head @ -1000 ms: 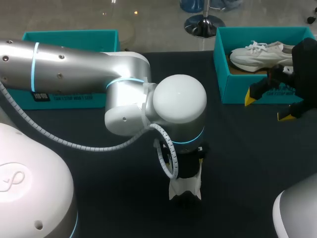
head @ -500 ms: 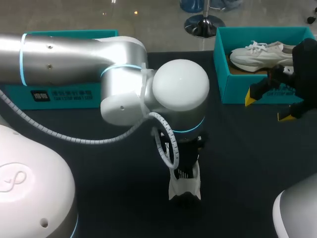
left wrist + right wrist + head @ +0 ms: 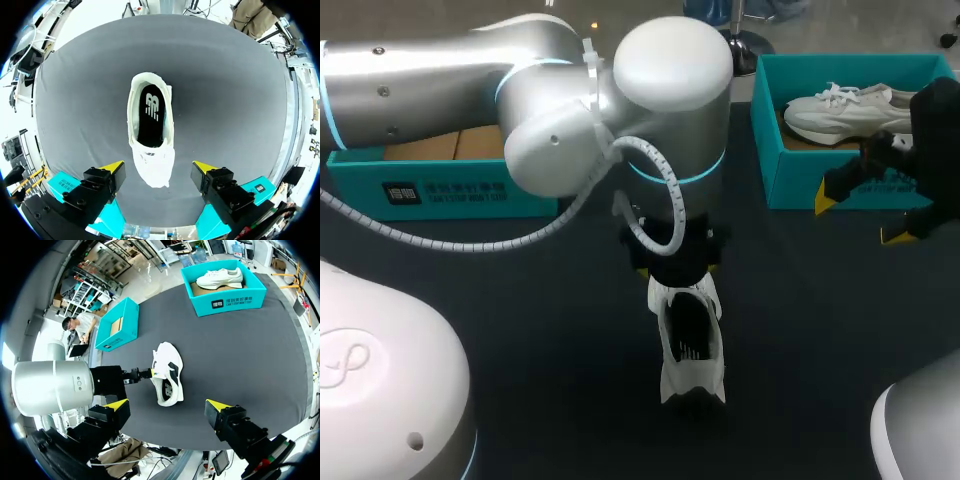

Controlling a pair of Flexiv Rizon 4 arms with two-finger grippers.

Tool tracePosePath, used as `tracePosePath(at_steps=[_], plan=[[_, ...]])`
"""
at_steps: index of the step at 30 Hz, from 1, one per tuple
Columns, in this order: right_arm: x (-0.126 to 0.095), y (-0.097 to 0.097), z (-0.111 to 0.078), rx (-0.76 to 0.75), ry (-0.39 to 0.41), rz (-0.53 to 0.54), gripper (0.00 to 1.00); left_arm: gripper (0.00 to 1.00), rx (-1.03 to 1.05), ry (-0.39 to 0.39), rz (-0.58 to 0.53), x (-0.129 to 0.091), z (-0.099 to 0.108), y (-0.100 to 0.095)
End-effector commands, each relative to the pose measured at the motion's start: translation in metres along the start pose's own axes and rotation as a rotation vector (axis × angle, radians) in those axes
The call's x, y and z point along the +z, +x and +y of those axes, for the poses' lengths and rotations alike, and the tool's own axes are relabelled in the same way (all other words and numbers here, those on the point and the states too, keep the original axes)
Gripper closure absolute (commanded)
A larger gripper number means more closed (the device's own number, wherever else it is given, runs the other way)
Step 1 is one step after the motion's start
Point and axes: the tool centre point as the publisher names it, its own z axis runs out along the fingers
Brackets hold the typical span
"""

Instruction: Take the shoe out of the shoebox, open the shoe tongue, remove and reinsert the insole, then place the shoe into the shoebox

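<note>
On dark table [image 3: 520,330], white shoe [image 3: 690,345] below wide left pincer [image 3: 159,167]; right pincer [image 3: 166,404] wide

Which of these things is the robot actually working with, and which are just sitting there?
In the job:
white shoe on the table; its dark insole; left pincer, open over it; right pincer, open; empty teal box and right-hand teal box, though I cannot tell which takes the shoe.

Just lying about:
second white shoe, in the right-hand teal box; black table.
</note>
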Motion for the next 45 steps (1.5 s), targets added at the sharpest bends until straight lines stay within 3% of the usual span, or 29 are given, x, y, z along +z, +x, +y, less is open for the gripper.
tracePosePath(at_steps=[1,12,22,25,39,45], plan=[[0.000,0.003,0.004,0.001,0.008,-0.005,0.00,1.00,0.030,0.078,-0.031,0.002,0.015,0.010],[0.000,0.003,0.004,0.001,0.008,-0.005,0.00,1.00,0.058,0.035,-0.031,0.018,0.014,0.003],[0.000,0.003,0.004,0.001,0.008,-0.005,0.00,1.00,0.075,0.053,0.003,0.063,-0.018,0.004],[0.000,0.003,0.004,0.001,0.008,-0.005,0.00,1.00,0.068,0.079,-0.006,0.067,-0.028,0.007],[0.000,0.003,0.004,0.001,0.008,-0.005,0.00,1.00,-0.050,0.152,-0.067,0.032,-0.052,0.037],[0.000,0.003,0.004,0.001,0.008,-0.005,0.00,1.00,-0.241,0.220,-0.084,0.015,-0.067,0.060]])
